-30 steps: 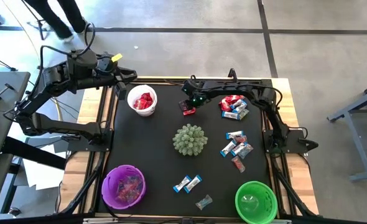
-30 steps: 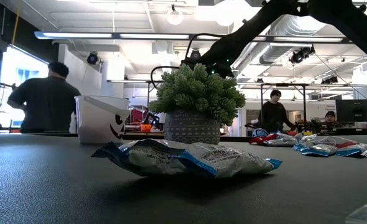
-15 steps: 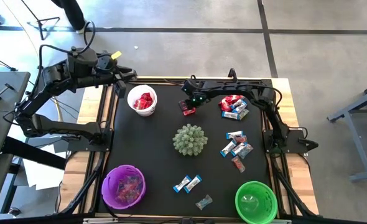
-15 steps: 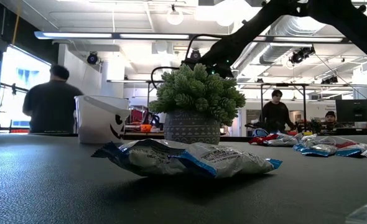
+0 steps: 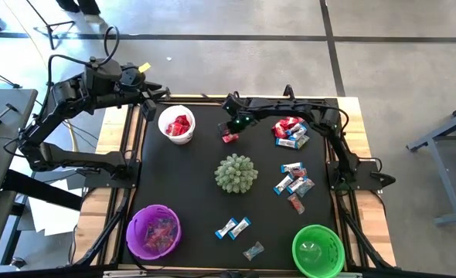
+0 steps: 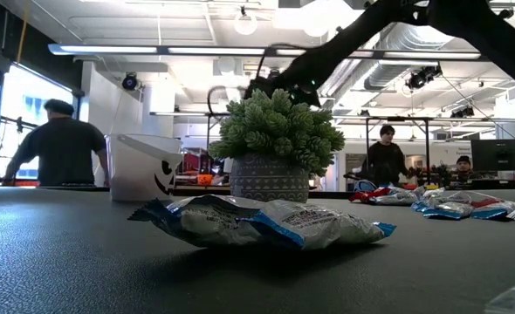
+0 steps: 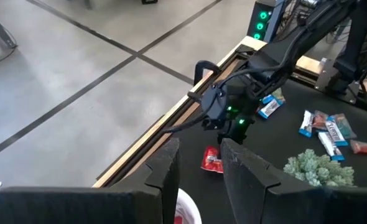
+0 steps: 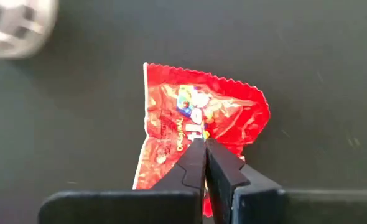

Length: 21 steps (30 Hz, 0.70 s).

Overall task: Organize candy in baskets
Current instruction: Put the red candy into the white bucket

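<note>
From my seat the overhead feed is evenly bright, the black bench [image 5: 197, 201] soaking up shadows. The level camera catches ceiling strip lights [image 6: 196, 50] glaring toward twelve o'clock and a washed-out window [image 6: 17, 105] at nine; the nearest wrapper [image 6: 266, 222] looks soft. My right wrist feed is crisp, its far corner blurred.

The table top [image 5: 197, 193] is black. At its ten o'clock, a white basket [image 5: 176, 123] holds red sweets; at seven o'clock a purple basket [image 5: 154, 231]; at five o'clock a bright green basket [image 5: 318, 250]. The middle potted plant is pale green. Blue-and-silver sweets [image 5: 294, 181] lie at three o'clock.
</note>
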Motion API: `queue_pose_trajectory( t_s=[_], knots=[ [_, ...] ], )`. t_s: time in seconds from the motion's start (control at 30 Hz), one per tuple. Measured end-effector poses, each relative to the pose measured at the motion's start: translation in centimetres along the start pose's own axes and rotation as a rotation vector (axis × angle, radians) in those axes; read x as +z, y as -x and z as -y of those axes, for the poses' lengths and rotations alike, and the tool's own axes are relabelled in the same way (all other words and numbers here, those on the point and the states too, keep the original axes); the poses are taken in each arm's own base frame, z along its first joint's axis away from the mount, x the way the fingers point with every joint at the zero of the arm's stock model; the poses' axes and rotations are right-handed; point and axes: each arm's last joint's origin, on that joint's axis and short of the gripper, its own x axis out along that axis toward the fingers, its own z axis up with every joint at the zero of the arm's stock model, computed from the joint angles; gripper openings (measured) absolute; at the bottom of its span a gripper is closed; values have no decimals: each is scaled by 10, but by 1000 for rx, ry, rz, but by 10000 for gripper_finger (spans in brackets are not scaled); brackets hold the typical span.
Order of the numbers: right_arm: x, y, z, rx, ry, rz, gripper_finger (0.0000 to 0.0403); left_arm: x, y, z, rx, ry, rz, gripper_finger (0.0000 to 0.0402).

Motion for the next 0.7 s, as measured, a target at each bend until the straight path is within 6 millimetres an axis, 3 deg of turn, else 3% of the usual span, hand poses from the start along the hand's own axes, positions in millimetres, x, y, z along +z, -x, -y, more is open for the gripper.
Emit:
queue_pose_trajectory(
  t_s=[0.57,0.7],
  knots=[
    [58,92,-66,199,257,298,0,-2,11,-2,7,4,31,104],
    [64,100,-74,290,292,352,0,-2,11,-2,22,5,32,104]
  ],
)
